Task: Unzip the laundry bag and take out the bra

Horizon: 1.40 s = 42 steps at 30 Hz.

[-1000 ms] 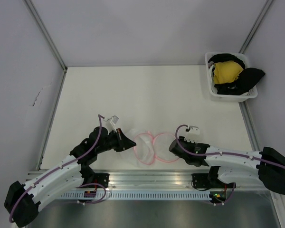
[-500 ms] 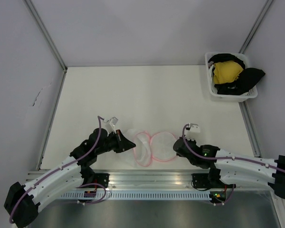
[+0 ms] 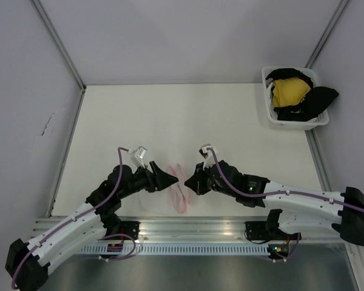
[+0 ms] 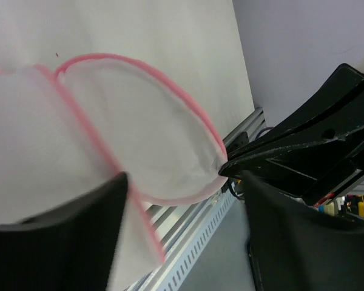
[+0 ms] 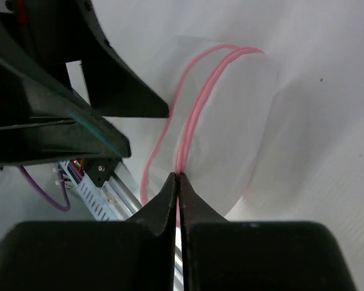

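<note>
The laundry bag [image 3: 179, 197], white mesh with pink zipper trim, lies folded near the table's front edge between both grippers. It looks flat, with nothing yellow inside. My right gripper [image 3: 186, 180] is shut on the pink trim [image 5: 191, 121] at the bag's edge [image 5: 179, 175]. Just left of the bag, my left gripper [image 3: 173, 179] stands open, and its wide-spread fingers [image 4: 60, 236] frame the mesh [image 4: 133, 139] without pinching it. The yellow bra [image 3: 291, 91] sits in the white basket at the back right.
The white basket [image 3: 273, 118] in the far right corner also holds a black garment [image 3: 320, 100]. A metal rail [image 3: 188, 230] runs along the near edge below the bag. Grey walls enclose the table on three sides.
My right gripper has swung left with the bag's right half, folding it over the left half. My left gripper has opened and let go of the bag.
</note>
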Each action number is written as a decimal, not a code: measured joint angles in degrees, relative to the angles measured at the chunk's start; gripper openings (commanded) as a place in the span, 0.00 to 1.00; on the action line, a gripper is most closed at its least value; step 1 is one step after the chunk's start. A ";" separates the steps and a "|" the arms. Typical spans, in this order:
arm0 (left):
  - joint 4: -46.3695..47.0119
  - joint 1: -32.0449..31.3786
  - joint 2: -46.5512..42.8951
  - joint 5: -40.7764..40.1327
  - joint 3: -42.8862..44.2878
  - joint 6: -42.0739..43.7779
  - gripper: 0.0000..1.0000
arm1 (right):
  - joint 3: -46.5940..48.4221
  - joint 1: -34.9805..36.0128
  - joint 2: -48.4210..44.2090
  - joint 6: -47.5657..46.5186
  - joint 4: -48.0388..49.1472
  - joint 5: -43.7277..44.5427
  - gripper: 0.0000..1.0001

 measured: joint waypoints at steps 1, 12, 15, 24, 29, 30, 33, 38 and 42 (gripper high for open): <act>0.11 0.00 -0.63 -0.35 -0.04 -0.42 1.00 | 0.52 0.00 0.98 -0.59 0.83 -0.76 0.00; 0.98 0.00 -8.02 -4.72 -2.75 -4.50 1.00 | 2.12 0.00 5.88 -3.78 5.97 -7.98 0.00; -2.12 0.00 -7.43 -5.97 -2.43 -5.07 1.00 | 2.12 0.04 6.38 -4.96 6.43 -10.21 0.00; -13.92 0.00 -3.10 -9.60 1.51 -5.31 1.00 | 2.75 3.23 13.14 -8.81 8.37 -16.87 0.01; -16.04 0.00 -3.32 -10.36 2.56 -5.31 0.96 | 2.95 4.35 16.81 -9.27 9.75 -18.69 0.24; -16.17 0.00 -3.30 -10.36 2.67 -5.31 0.95 | 3.06 4.46 17.22 -9.14 9.88 -18.75 0.51; -16.55 0.00 -2.75 -10.25 2.78 -5.27 0.92 | 3.50 4.79 18.01 -9.84 10.01 -18.86 0.71; -17.42 0.00 -2.95 -10.16 2.78 -5.27 0.91 | 3.67 5.49 14.38 -11.30 8.52 -17.73 0.76; -17.49 0.00 -5.49 -10.16 2.75 -5.27 0.94 | 3.91 5.68 3.58 -12.17 3.37 -10.93 0.89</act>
